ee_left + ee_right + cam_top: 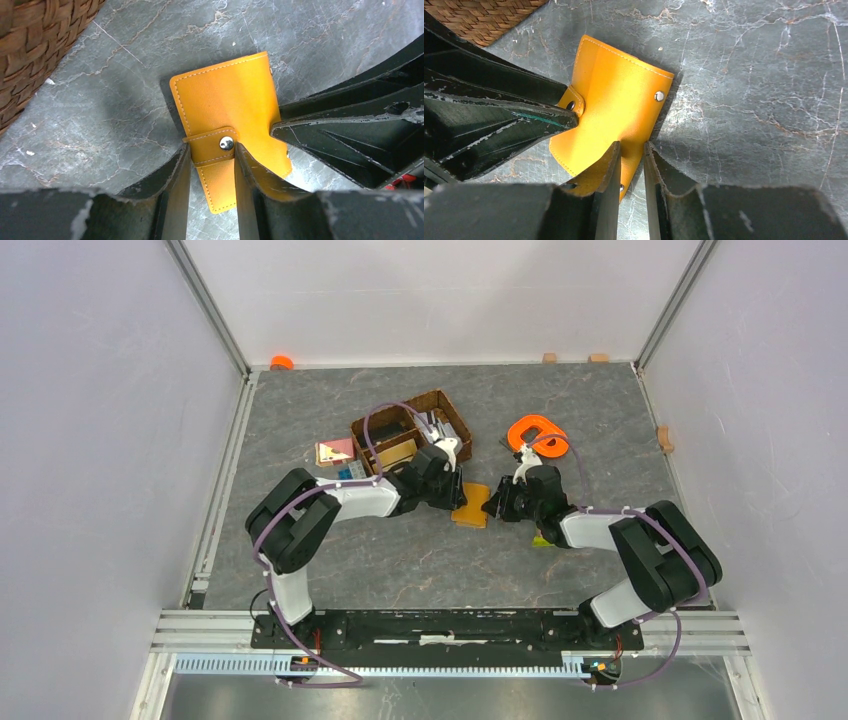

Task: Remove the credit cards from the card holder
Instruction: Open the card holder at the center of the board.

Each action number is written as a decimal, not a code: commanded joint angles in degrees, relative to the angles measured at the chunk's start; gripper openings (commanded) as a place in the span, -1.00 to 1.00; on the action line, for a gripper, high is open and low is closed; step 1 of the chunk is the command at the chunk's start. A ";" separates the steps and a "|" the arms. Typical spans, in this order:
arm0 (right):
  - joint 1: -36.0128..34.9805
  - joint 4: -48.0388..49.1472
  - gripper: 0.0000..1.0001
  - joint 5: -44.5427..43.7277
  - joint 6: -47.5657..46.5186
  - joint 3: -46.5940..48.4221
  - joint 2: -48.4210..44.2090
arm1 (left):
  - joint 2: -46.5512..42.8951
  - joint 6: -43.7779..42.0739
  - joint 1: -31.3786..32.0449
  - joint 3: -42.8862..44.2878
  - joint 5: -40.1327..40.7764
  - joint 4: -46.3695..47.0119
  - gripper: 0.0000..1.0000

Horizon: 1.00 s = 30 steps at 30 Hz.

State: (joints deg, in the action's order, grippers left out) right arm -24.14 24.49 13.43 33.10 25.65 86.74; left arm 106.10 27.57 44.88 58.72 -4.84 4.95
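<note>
While the left end effector (210, 152) pinched the closure tab (206, 142) and the right end effector (631, 150) clamped an edge of the card holder (472, 504) on the desk (400, 560), peeling it open slowly seemed wisest.

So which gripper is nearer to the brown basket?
Left. The left gripper sits right beside the basket's near edge; the right gripper is farther right, across the orange wallet.

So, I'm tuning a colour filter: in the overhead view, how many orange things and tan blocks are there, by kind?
Card holder: 1
Orange ring: 1
Small orange piece, far-left corner: 1
Tan blocks: 3
Total: 6
</note>
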 commanded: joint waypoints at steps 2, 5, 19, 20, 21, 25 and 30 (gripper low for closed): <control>-0.11 -3.70 -0.46 -2.99 -2.23 0.68 1.54 | -1.64 6.50 -2.34 -3.60 -8.23 6.96 -0.84; -0.12 -3.85 -0.46 -3.05 -2.26 0.79 1.81 | -2.43 8.96 -3.76 -6.15 -11.45 11.27 -0.84; -0.07 -4.61 -0.41 -3.33 -3.01 1.16 1.01 | -8.67 8.54 -5.16 -10.51 -7.60 11.56 0.04; -0.11 -4.73 -0.40 -3.58 -3.08 1.12 0.77 | -8.78 8.29 -5.16 -10.26 -7.01 10.85 0.05; -0.08 -4.74 -0.39 -3.67 -3.14 1.08 0.51 | -8.67 8.04 -5.13 -10.08 -6.71 10.28 0.05; -0.11 -4.67 -0.37 -3.27 -3.21 1.12 0.19 | -7.22 7.34 -4.94 -8.47 -6.98 8.61 0.05; -0.16 -4.61 -0.34 -2.99 -3.22 0.95 -0.16 | -7.86 2.64 -2.29 -6.70 -4.94 5.89 0.29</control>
State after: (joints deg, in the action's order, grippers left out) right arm -24.18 24.08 12.88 31.66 26.20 86.94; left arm 99.26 35.03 40.23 49.04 -12.05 12.86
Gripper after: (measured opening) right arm 0.319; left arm 0.602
